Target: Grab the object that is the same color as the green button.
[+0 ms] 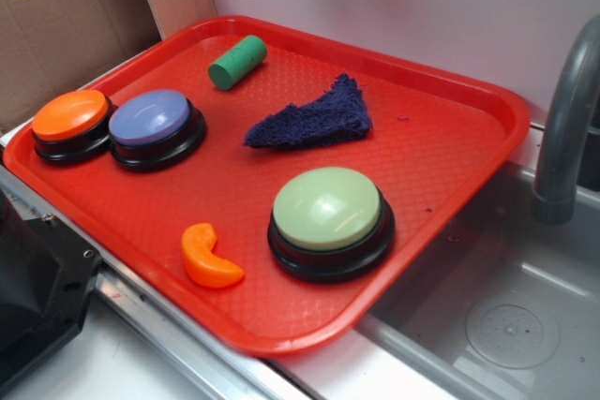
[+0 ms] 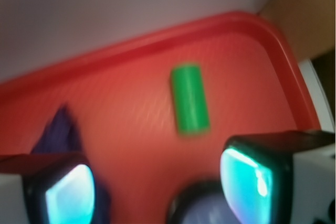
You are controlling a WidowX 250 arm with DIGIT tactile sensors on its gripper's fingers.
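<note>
I have the red tray (image 1: 469, 119) lying by the sink (image 1: 506, 325) with its gray faucet (image 1: 562, 128), and everything I care about sits on it. The pale green dome button (image 1: 328, 208) is near the front right; the lavender-blue dome button (image 1: 150, 119) and orange dome button (image 1: 70, 114) sit at the left, with the dark blue cloth (image 1: 314, 119) mid-tray. The green cylinder (image 1: 237, 62) lies on its side at the far edge, well apart from the buttons. My tool (image 2: 157, 182) hangs above that far corner, fingers spread, holding nothing. I judge this the approach step: next I should centre over the cylinder, turn the fingers across its short width, and descend.
</note>
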